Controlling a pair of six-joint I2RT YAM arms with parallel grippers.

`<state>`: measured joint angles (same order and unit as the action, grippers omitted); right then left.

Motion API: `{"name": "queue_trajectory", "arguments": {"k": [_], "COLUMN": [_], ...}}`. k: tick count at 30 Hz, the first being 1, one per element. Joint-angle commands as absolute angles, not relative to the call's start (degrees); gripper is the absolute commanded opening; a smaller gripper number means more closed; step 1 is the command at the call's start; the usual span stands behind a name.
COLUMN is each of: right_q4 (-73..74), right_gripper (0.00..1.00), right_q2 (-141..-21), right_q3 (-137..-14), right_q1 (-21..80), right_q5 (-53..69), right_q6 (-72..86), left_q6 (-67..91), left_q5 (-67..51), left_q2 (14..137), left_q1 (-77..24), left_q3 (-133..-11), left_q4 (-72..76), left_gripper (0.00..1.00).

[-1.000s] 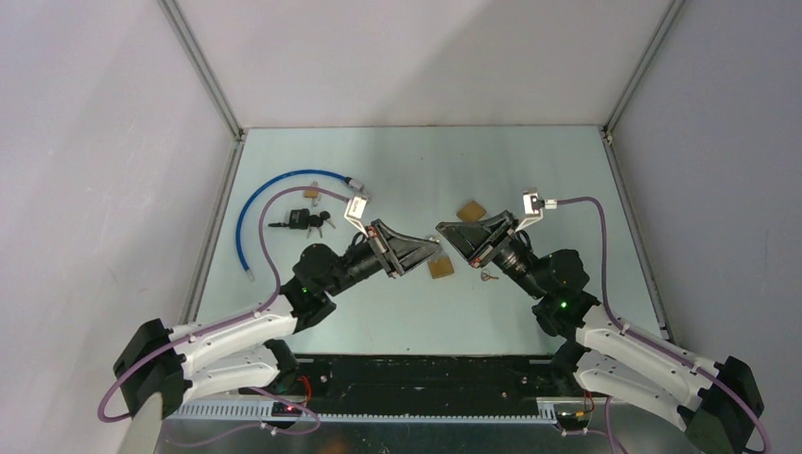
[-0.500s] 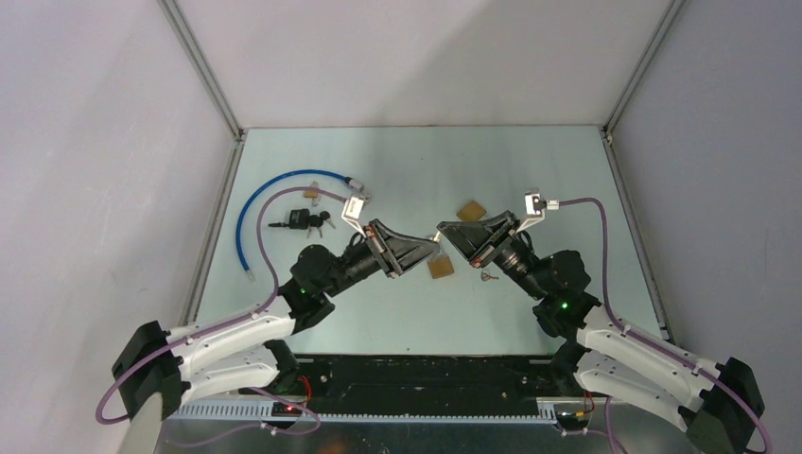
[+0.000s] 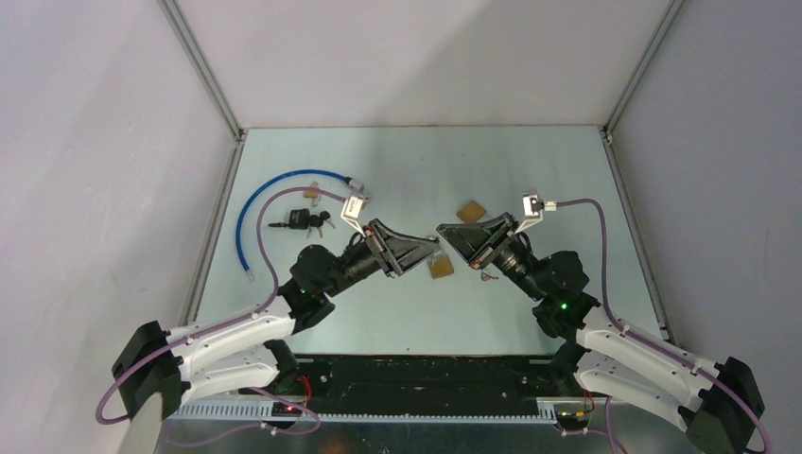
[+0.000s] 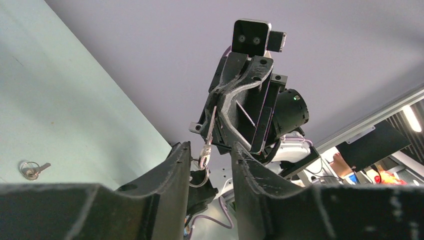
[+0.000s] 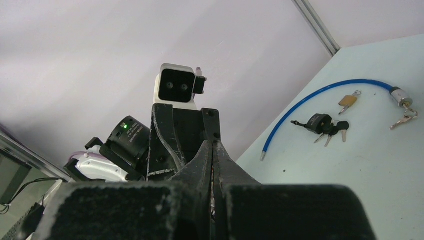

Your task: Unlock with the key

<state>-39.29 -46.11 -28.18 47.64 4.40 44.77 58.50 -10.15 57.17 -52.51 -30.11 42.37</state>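
Note:
My right gripper [image 3: 442, 230] is shut on a small silver key [image 4: 206, 148] with a ring hanging from it. It holds the key in the air, tip to tip with my left gripper [image 3: 433, 248]. In the left wrist view the left gripper [image 4: 210, 147] is open and the key shows in the gap between its fingers. I cannot tell if they touch. In the right wrist view the right gripper [image 5: 213, 145] is pressed shut, and the key is barely visible. A brass padlock [image 3: 440, 268] lies on the table just below both grippers.
A second brass padlock [image 3: 470, 210] lies behind the grippers. A loose key on a ring [image 3: 488, 276] lies near the right arm. A blue cable lock [image 3: 248, 213], black-headed keys [image 3: 303, 220] and a small brass padlock [image 3: 310, 192] lie at the far left.
Both arms hold almost still, with only slight shifts of the wrists. The key stays in the right gripper.

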Motion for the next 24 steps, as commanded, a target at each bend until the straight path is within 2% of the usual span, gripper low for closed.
{"name": "queue_trajectory", "arguments": {"k": [1, 10, 17, 19, 20, 21, 24], "right_q4": [-41.17, -40.96, -40.30, -38.70, -37.54, -34.83, -26.11], "right_gripper": [0.00, 0.00, 0.00, 0.08, 0.17, 0.21, 0.46], "right_q2": [-45.64, -45.57, -45.53, -45.22, -44.92, -44.79, -44.85], "right_q3": [-28.35, -28.35, -28.43, -28.48, -28.87, -29.16, -32.81], "right_q1": [47.81, 47.76, 47.73, 47.30, 47.12, 46.69, 46.00], "right_q5": [4.35, 3.79, 3.80, 3.80, 3.59, 3.38, 1.79], "right_q6": [44.21, 44.09, 43.29, 43.04, 42.96, 42.67, 41.77], "left_q6": [58.43, 58.40, 58.44, 59.05, 59.63, 60.96, 62.93], "left_q5": [-9.73, -10.76, -9.39, -9.06, -9.43, -9.72, -10.85], "left_q2": [56.66, 56.87, 56.15, 55.93, 55.91, 55.95, 55.90], "left_q1": [-52.70, -52.71, -52.61, -51.23, -50.57, -49.14, -46.34], "left_q3": [-31.21, -31.42, -30.15, -29.36, -28.56, -27.99, -24.72], "left_q4": [45.09, 45.09, 45.01, 44.25, 43.43, 43.20, 41.90], "left_gripper": [0.35, 0.03, 0.00, 0.00, 0.00, 0.00, 0.00]}}
